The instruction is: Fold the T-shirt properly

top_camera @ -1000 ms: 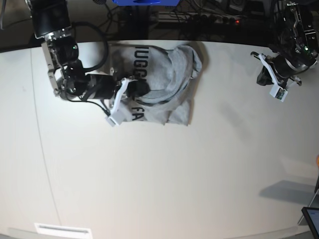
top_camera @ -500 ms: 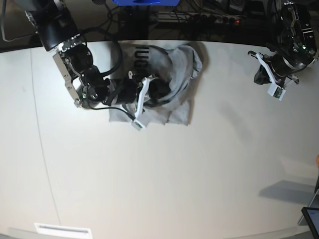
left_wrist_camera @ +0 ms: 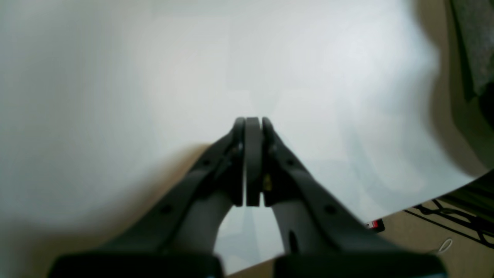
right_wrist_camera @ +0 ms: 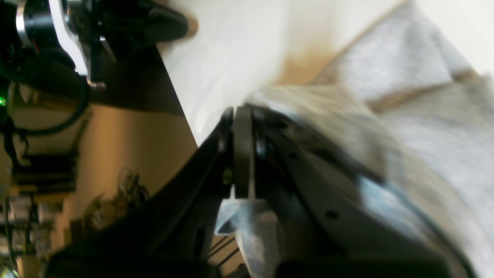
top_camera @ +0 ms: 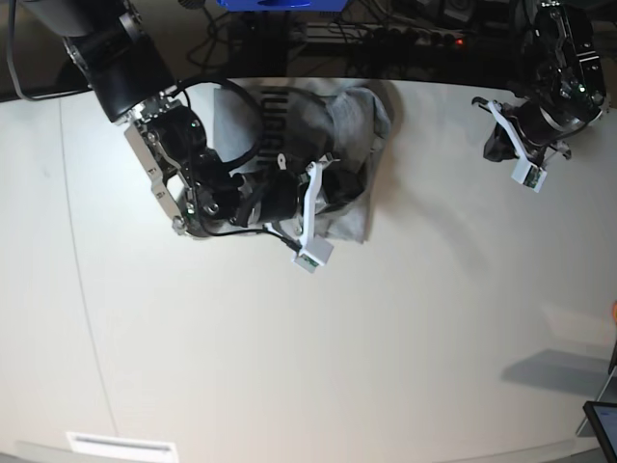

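Note:
The heather-grey T-shirt lies bunched at the far edge of the white table, with part of its black lettering showing at the top. My right gripper reaches across the T-shirt from the base view's left. In the right wrist view this gripper is shut, with a fold of grey T-shirt fabric pinched behind the pads and more cloth beyond. My left gripper hovers at the table's far right, apart from the T-shirt. In the left wrist view it is shut on nothing, over bare table.
Cables and a power strip run behind the table's far edge. A blue object sits at the top. A dark screen corner shows at the lower right and a white label at the lower left.
My right arm has swept towards the base view's right across the T-shirt, drawing cloth over with it and covering most of the lettering. My left arm has shifted slightly up and left.

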Robot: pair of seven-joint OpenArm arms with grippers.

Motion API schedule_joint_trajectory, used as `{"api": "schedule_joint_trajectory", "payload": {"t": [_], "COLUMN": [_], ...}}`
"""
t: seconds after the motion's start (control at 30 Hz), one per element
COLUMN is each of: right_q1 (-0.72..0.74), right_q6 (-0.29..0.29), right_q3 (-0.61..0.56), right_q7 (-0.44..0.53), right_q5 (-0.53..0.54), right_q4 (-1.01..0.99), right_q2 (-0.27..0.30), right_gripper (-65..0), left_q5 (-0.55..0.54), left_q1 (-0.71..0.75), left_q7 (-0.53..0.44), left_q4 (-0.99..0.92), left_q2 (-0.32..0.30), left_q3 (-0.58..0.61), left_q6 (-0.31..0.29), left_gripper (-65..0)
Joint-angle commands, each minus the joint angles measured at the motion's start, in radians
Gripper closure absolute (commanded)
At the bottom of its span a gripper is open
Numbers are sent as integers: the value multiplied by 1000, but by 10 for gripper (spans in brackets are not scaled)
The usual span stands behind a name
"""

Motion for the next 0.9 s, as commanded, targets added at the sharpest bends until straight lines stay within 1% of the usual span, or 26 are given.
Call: {"api": "schedule_joint_trajectory", "payload": {"t": [0.0,0.13,0.2,0.3,0.33,0.37,0.43,0.47,0.53,0.6,0.73,0.8,0.87], "right_q1": [31,46,64,101,115,123,127,121,93,41,-49,-92,-114], "right_q6": [7,7,7,7,-4,-36,-154,-203,-262,-274,-271,-271,-269], "right_q3": [-4,-11,-37,-90,-93,-84,-47,-20,34,103,224,258,264], "right_q7": [16,16,16,16,14,8,5,2,-15,-12,-12,-12,-12], "right_q5": [23,23,23,23,23,23,29,35,84,127,132,130,129], "right_q4": [13,-35,-81,-85,-62,-41,22,50,68,90,128,128,130], "right_q2": [-12,-43,-67,-72,-67,-57,-9,12,43,74,132,149,154], "right_gripper": [-4,-4,-4,-3,-3,-3,-3,-3,-3,-3,-3,-3,-3], "left_q5": [-13,-13,-13,-13,-13,-13,-13,-13,-13,-13,-13,-13,-13], "left_q1": [-3,-2,0,0,0,1,4,4,6,6,0,-3,-5], "left_q7": [-16,-16,-16,-16,-16,-16,-16,-16,-16,-16,-16,-16,-16], "left_q4": [14,12,12,12,12,12,12,12,12,12,12,9,4], "left_q2": [-19,-17,-17,-17,-17,-17,-17,-17,-17,-17,-17,-17,-17], "left_q3": [-7,-7,-7,-7,-7,-7,-7,-7,-7,-7,-7,-7,-7], "left_q6": [-1,-1,-1,-1,-1,-1,-1,-1,-1,-1,-1,-1,-1], "left_gripper": [-3,-3,-3,-3,-3,-3,-3,-3,-3,-3,-3,-3,-3]}}
